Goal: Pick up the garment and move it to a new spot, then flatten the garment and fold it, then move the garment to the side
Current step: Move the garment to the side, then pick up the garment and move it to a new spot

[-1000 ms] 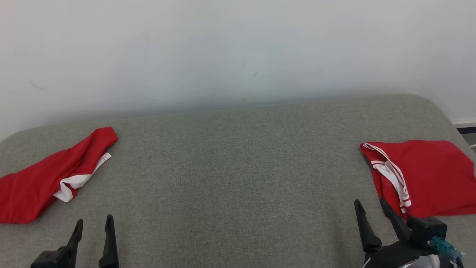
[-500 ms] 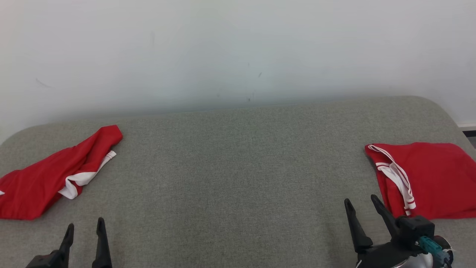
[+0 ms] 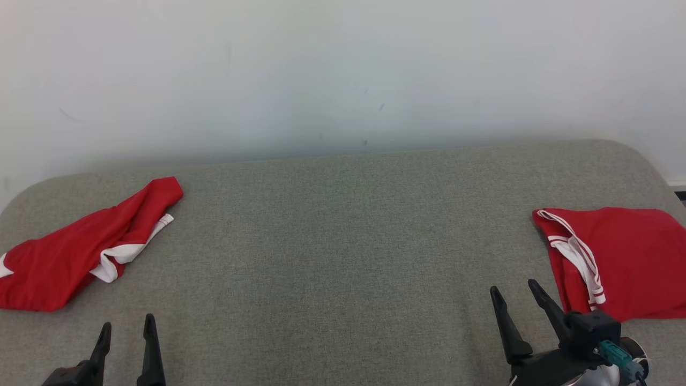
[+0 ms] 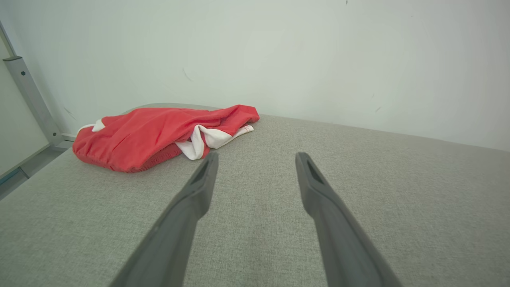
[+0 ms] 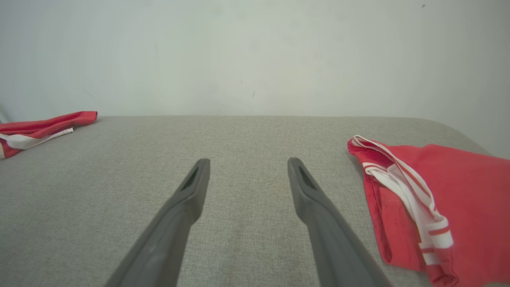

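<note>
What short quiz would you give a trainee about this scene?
1. True or false: the crumpled red garment lies on the robot's left side of the grey pad.
2. Pick one: the trim on the folded red garment is A) blue, B) white, C) black.
3. Fill the gap: both arms' jaws stand ____ above the pad and hold nothing.

Key: 1 true; 2 B; 3 open.
</note>
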You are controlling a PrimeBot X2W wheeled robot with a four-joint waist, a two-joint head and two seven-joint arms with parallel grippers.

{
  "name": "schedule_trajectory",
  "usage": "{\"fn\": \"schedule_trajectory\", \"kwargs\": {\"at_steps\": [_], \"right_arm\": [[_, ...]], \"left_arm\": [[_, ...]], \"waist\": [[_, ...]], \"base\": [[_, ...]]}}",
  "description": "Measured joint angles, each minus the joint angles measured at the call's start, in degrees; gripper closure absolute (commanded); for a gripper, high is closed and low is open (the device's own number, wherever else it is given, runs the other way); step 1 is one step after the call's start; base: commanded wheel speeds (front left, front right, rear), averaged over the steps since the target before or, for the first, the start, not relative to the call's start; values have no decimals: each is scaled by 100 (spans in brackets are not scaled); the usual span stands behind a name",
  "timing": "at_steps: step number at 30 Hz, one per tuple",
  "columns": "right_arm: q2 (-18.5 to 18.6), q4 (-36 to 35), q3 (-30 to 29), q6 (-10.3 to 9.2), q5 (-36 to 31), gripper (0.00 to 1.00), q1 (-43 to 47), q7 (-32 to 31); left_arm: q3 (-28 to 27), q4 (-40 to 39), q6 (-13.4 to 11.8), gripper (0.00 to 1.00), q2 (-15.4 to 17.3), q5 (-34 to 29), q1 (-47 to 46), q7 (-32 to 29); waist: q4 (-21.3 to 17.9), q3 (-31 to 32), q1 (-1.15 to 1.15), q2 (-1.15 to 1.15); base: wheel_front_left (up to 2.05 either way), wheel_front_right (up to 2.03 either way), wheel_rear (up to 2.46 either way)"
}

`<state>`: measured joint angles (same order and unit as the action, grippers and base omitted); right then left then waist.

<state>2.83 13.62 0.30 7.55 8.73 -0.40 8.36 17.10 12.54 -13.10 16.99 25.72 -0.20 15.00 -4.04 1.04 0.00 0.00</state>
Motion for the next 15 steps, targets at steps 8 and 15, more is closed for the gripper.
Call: {"fn": "schedule_trajectory", "kwargs": {"at_steps": [8, 15], "right_arm": [[0, 32, -69, 0, 3, 0, 9, -35], [0, 38, -68, 0, 8, 0, 47, -85]], "left_arm": [[136, 1, 55, 0, 12, -49, -19, -19], [255, 1, 88, 0, 47, -102, -56, -55]], "waist": [[37, 11, 0, 0], [104, 25, 0, 0]], "base": [[0, 0, 0], [0, 0, 0]]}}
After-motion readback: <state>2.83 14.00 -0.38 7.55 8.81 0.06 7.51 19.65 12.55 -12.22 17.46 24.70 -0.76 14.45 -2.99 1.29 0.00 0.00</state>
